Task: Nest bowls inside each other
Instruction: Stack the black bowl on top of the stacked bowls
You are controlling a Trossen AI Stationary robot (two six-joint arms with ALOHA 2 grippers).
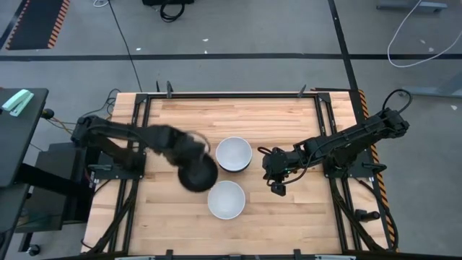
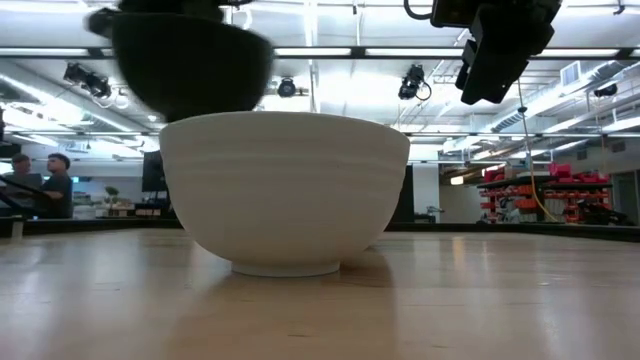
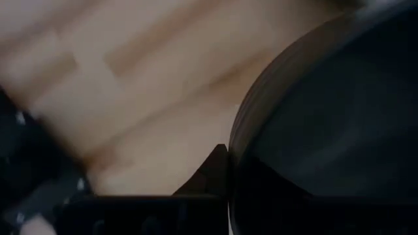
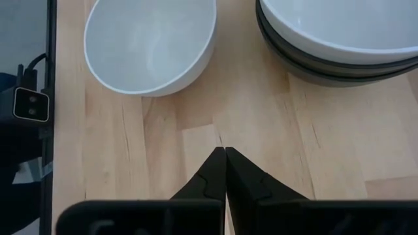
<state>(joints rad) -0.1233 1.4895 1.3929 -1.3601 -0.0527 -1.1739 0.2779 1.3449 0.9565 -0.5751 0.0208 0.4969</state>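
Note:
My left gripper [image 1: 190, 163] is shut on a black bowl [image 1: 197, 176], carried above the table left of the two white bowls; in the low view this black bowl [image 2: 190, 58] hangs high behind the near white bowl [image 2: 285, 190]. That single white bowl [image 1: 226, 199] stands upright on its foot toward the near edge. Farther back, another white bowl [image 1: 234, 153] sits nested in dark bowls [image 4: 326, 68]. My right gripper [image 1: 279, 189] is shut and holds nothing, hovering to the right of the bowls [image 4: 225, 151]. My left gripper holds the black bowl by its rim [image 3: 243, 140]. One finger [image 3: 212, 173] lies against the outer wall; the other is hidden by the bowl. The bowl is lifted clear of the table and stays roughly upright, mouth upward.
The wooden tabletop [image 1: 289, 224] is bare to the right and near side of the bowls. Black frame rails [image 1: 328, 115] run along both sides of the table. People stand far back in the room [image 2: 40, 180].

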